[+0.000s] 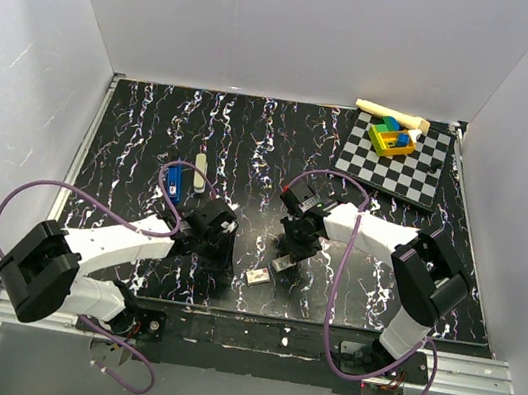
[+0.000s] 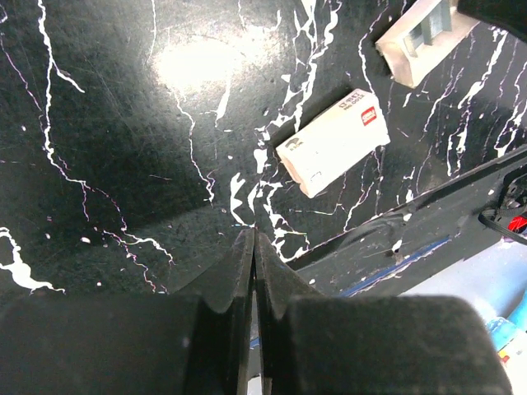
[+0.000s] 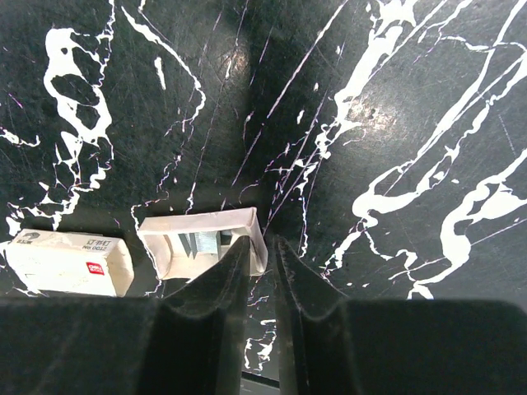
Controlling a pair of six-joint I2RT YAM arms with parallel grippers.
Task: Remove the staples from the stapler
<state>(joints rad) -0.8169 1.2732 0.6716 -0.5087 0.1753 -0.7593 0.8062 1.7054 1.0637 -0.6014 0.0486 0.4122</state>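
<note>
The stapler (image 1: 174, 183), with a blue body, lies at the left middle of the table, with a beige-grey part (image 1: 202, 168) beside it; neither wrist view shows it. My left gripper (image 1: 220, 254) (image 2: 254, 234) is shut and empty, low over the table's near edge. My right gripper (image 1: 290, 253) (image 3: 262, 240) stands over the right end of a small open white tray (image 3: 206, 224) (image 1: 281, 264) that holds a grey strip of staples (image 3: 198, 243). Its jaws are a narrow gap apart with the tray's right end wall between them.
A closed white staple box (image 1: 257, 277) (image 2: 333, 141) (image 3: 66, 262) lies next to the tray (image 2: 424, 37). A checkered board (image 1: 397, 159) with a colourful block toy (image 1: 393, 138) and a wooden stick (image 1: 392, 113) sits at the back right. White walls enclose the table.
</note>
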